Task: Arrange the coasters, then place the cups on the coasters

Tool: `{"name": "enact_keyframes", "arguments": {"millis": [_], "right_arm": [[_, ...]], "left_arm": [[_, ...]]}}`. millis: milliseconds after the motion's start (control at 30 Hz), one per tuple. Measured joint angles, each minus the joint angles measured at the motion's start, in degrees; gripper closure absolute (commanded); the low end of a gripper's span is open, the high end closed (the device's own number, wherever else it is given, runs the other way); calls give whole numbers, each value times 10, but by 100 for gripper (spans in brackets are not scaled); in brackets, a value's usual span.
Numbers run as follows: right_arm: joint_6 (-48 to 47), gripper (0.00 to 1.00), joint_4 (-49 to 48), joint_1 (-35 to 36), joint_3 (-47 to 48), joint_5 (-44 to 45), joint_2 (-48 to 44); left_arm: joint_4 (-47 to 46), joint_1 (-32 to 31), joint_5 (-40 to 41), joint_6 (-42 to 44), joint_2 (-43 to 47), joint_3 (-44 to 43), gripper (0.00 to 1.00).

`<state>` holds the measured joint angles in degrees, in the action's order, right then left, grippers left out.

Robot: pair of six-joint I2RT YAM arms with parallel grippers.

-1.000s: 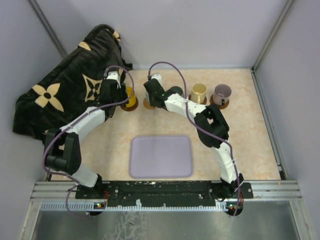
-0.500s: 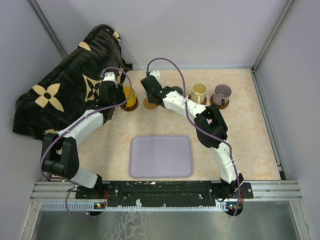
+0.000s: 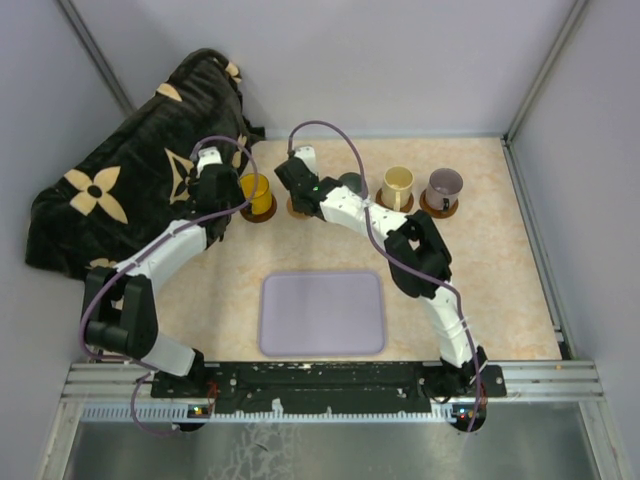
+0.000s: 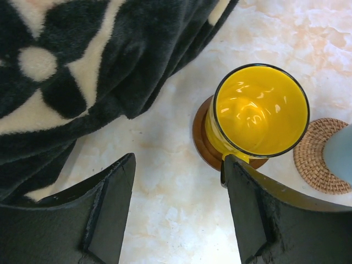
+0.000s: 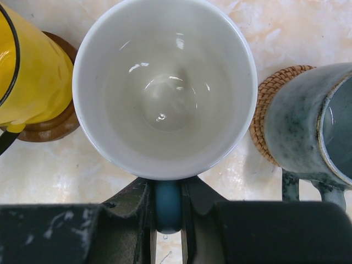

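A yellow-orange cup [image 4: 261,110] [image 3: 256,191] stands on a dark wooden coaster [image 4: 201,133]. My left gripper [image 4: 179,184] [image 3: 222,190] is open just left of it over bare table, its right finger by the cup's handle. My right gripper [image 5: 168,212] [image 3: 298,188] is shut on the blue handle [image 5: 168,204] of the cream cup [image 5: 165,88], which hangs between the yellow cup [image 5: 30,77] and the grey-green cup [image 5: 305,129] [image 3: 350,182]. A woven coaster [image 4: 318,155] lies right of the yellow cup. The pale yellow cup [image 3: 398,182] and mauve cup [image 3: 445,185] sit on coasters.
A black plush blanket with cream flowers [image 3: 120,190] [image 4: 82,60] is heaped at the back left, right beside my left gripper. A lavender tray [image 3: 322,312] lies in the near middle. Grey walls close in the back and the sides.
My left gripper has drawn back to the left, away from the yellow cup, and its jaws have widened. My right gripper with the cream cup has shifted slightly left.
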<state>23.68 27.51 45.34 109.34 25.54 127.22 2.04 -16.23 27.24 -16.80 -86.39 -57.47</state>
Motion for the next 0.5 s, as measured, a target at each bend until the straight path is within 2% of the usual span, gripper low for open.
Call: {"name": "enact_keyframes", "arguments": {"millis": [500], "right_arm": [[10, 100, 0, 0, 11, 12, 27]], "left_arm": [[1, 0, 28, -8, 11, 17, 26]]}}
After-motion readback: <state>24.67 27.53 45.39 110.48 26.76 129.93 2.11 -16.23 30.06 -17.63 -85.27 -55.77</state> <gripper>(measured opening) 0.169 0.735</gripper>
